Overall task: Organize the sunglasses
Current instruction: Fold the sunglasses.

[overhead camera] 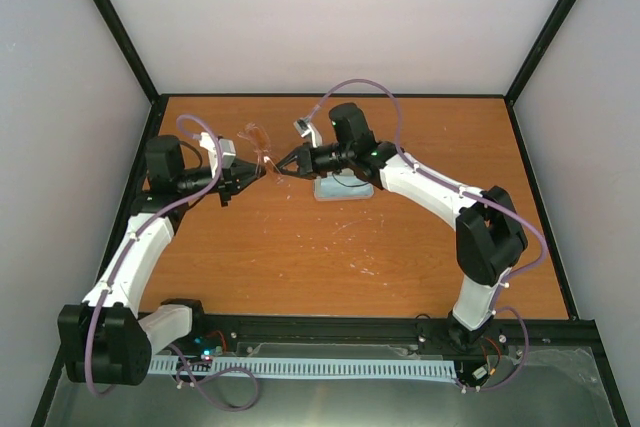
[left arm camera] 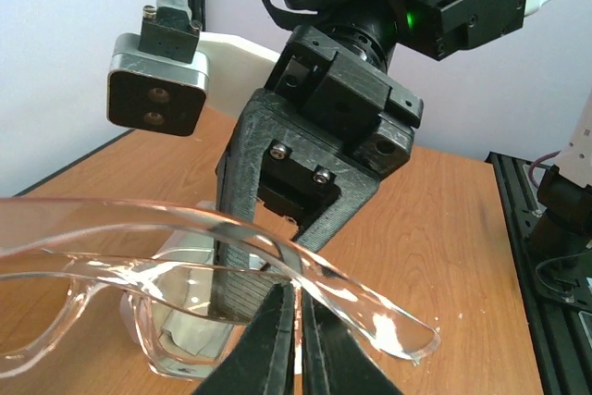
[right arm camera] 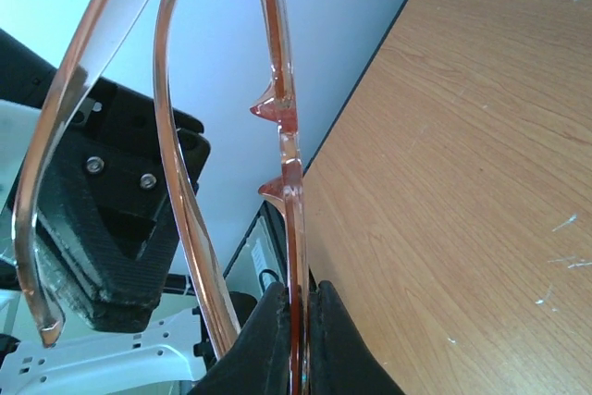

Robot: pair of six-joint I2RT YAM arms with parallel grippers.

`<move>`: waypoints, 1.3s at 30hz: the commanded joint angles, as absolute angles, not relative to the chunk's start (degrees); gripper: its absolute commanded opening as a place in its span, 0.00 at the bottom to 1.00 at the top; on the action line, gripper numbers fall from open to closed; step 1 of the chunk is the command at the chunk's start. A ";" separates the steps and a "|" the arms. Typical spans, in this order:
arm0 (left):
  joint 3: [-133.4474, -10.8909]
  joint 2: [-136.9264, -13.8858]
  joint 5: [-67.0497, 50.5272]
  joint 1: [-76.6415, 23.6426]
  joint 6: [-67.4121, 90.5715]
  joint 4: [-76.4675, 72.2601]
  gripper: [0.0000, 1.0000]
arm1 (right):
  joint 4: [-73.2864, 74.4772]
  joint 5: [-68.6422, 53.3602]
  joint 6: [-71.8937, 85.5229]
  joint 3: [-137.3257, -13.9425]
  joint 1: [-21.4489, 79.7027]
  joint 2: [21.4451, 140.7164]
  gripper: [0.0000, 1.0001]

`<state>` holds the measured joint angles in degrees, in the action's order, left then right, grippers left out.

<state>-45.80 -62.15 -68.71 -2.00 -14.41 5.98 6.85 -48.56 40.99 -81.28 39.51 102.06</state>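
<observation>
Sunglasses (overhead camera: 258, 144): seen upper left of centre in the top view, held in the air above the surface (overhead camera: 300, 257) and touching nothing but the two claws.
Temples: both are seen swung out from the front, so the pair is judged unfolded.
Left claw (left arm camera: 294, 307): pressed together on one thin temple, at the bottom centre of the left wrist view.
Right claw (right arm camera: 296, 307): pinched on the front frame just below the nose pads, at the bottom centre of the right wrist view.
Claw spacing: the two claws are pointed at each other, tips near but apart, with the glasses bridged between them.
Pale blue item (overhead camera: 340, 190): laid flat on the surface under the right arm, just right of centre; cloth or case cannot be told.
Done so far: the glasses are lifted and shared by both claws.
Left to do: folding of the temples and stowing appear undone; no open case is seen.
Risk: the thin frame could be twisted if the claws are pulled unevenly.
</observation>
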 commanded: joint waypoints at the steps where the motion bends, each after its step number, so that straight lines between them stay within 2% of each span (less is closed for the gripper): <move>1: -46.78 -63.38 -69.37 -2.29 -11.50 -0.22 0.08 | 3.62 -51.84 40.68 -81.39 39.91 101.62 0.03; 8: -48.09 -67.18 -66.76 -2.29 -6.53 -7.76 0.10 | 7.58 -55.53 37.74 -81.64 40.86 100.84 0.03; 19: -45.68 -67.52 -65.22 -2.33 -15.97 0.11 0.10 | -0.42 -56.98 41.62 -80.62 40.78 98.57 0.03; 22: -44.96 -66.28 -65.08 -2.28 -16.30 0.86 0.18 | 2.88 -52.05 40.61 -81.79 40.57 98.71 0.03; 26: -45.04 -63.24 -64.36 -2.31 -16.73 2.50 0.37 | 7.59 -45.09 39.24 -82.04 39.79 98.86 0.03; 28: -45.50 -61.93 -63.32 -2.29 -20.70 6.98 0.39 | 7.93 -42.86 39.34 -81.68 39.20 98.60 0.03; 29: -45.73 -61.41 -62.33 -2.29 -22.74 10.28 0.36 | 7.69 -42.41 39.37 -81.54 38.86 98.40 0.03; 31: -45.81 -60.67 -58.55 -2.24 -26.33 15.47 0.15 | 8.68 -41.05 39.12 -81.93 38.31 98.27 0.03; 33: -45.70 -59.68 -57.00 -1.61 -28.84 18.38 0.02 | 11.00 -38.92 37.96 -82.60 38.06 98.14 0.03; 39: -46.91 -57.14 -57.01 -0.75 -23.08 13.78 0.01 | 16.06 -35.84 35.58 -82.59 38.06 98.77 0.03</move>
